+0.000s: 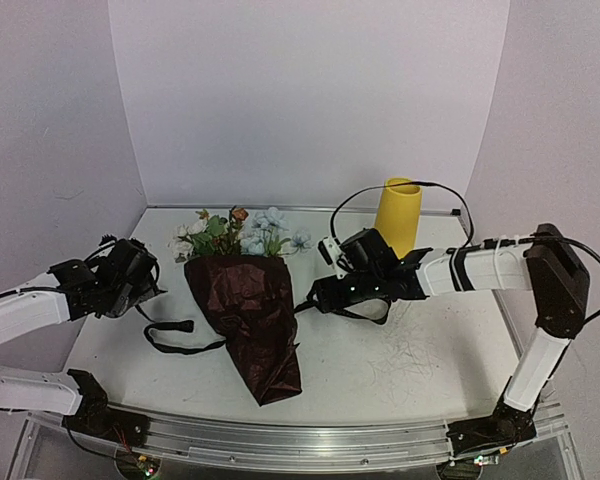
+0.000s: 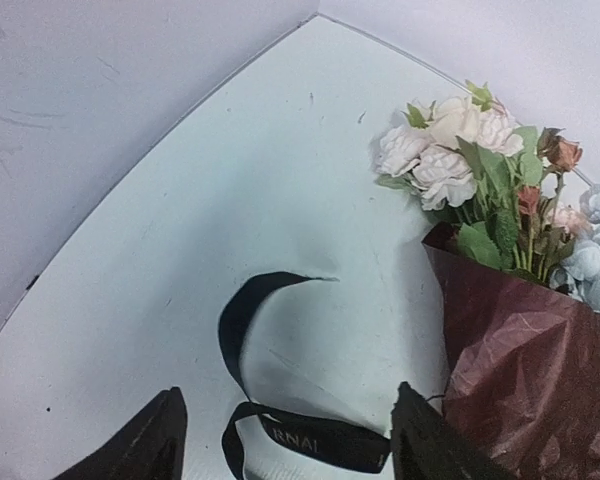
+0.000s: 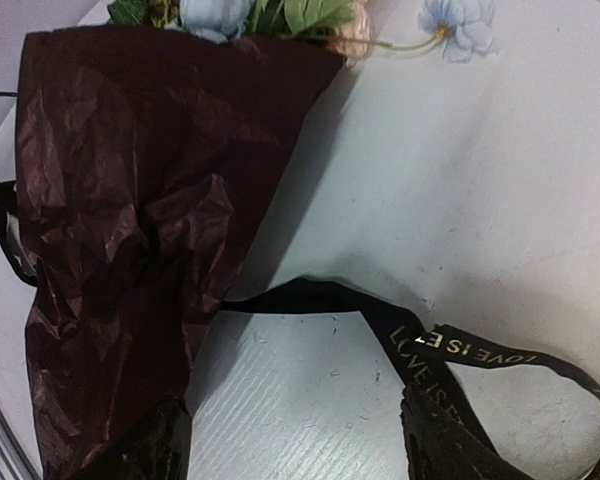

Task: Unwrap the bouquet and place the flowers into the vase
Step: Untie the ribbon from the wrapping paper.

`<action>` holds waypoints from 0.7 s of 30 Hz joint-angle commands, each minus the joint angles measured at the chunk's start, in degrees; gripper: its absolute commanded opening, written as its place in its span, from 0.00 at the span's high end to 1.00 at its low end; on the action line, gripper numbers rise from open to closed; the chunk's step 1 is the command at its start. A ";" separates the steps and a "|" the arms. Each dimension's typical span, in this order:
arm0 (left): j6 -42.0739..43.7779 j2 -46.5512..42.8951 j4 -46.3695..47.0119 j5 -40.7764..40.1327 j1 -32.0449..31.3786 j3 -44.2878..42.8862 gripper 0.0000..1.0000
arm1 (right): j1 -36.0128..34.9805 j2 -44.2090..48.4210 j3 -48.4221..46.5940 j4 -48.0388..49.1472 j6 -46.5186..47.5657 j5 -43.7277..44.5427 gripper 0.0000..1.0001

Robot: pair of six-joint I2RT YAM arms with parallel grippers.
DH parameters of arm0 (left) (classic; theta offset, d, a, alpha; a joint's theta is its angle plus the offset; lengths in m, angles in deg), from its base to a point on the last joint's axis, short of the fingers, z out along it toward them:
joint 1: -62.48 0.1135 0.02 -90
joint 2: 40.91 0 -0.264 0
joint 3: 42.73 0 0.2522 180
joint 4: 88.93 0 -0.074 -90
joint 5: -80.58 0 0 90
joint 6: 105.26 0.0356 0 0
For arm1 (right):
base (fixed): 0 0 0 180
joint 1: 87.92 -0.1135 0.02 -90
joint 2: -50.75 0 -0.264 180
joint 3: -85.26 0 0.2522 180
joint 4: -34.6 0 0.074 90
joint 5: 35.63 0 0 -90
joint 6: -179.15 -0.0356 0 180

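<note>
The bouquet lies on the table with its dark red wrapping (image 1: pixel 252 325) pointing at the near edge. The flowers (image 1: pixel 238 234) fan out at its far end. A black ribbon (image 1: pixel 176 338) trails loose to the left of the wrap, and another stretch (image 3: pixel 410 335) runs out to the right. My left gripper (image 1: pixel 148 288) is open left of the bouquet; the ribbon (image 2: pixel 315 440) lies on the table between its fingers. My right gripper (image 1: pixel 316 296) is open on the right side, with the ribbon crossing its right finger (image 3: pixel 442 445). The yellow vase (image 1: pixel 398 214) stands upright at the back right.
White walls enclose the table (image 1: pixel 420 350) at the back and both sides. The right arm (image 1: pixel 480 268) reaches across in front of the vase. A metal rail (image 1: pixel 300 440) runs along the near edge.
</note>
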 commanded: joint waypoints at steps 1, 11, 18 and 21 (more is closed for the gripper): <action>-4.30 2.42 -2.37 1.11 0.24 -0.49 0.23 | -1.29 -3.23 -2.14 -1.15 -3.16 -2.09 0.31; 7.94 -2.88 28.58 30.14 0.24 12.25 0.36 | -6.72 -9.13 -2.97 -1.24 -6.65 1.88 0.52; 7.73 3.90 35.95 33.41 0.33 13.58 0.47 | -8.87 -10.37 -3.10 -0.57 -7.37 1.51 0.61; 7.82 6.36 41.52 35.41 0.48 14.33 0.47 | -9.74 -10.13 -2.82 -0.03 -7.90 1.37 0.62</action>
